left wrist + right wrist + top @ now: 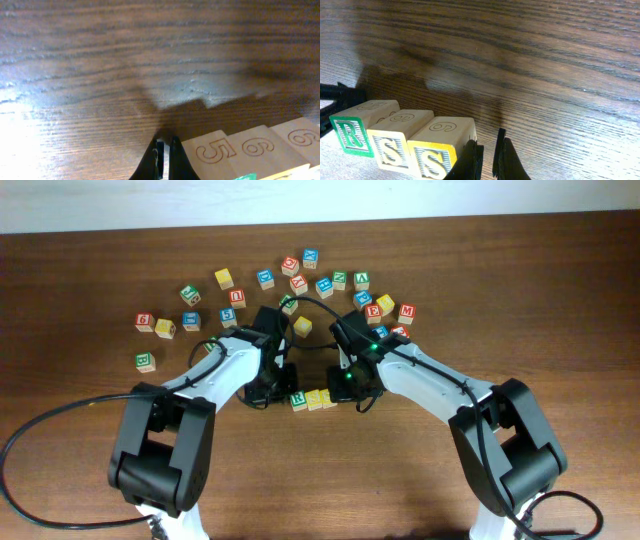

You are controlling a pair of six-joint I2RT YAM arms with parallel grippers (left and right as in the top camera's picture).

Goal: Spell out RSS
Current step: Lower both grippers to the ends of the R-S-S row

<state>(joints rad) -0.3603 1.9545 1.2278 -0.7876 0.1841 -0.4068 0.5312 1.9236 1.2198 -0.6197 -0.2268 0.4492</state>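
Note:
Three wooden blocks stand touching in a row at the table's middle front: a green R block [298,401], a yellow S block [315,399] and a second yellow S block [329,397]. In the right wrist view they read R [349,134], S [394,146], S [436,159]. My left gripper [270,388] is shut and empty, its tips [165,152] right beside the row's R end, whose back side shows a 5 [216,151]. My right gripper [350,387] is shut and empty, its tips [487,156] against the last S block's outer side.
Many loose letter blocks lie scattered behind the arms, from a green one [145,361] at the far left to a red one [406,312] at the right. A yellow block [302,326] sits between the two arms. Black cables trail across the front of the table.

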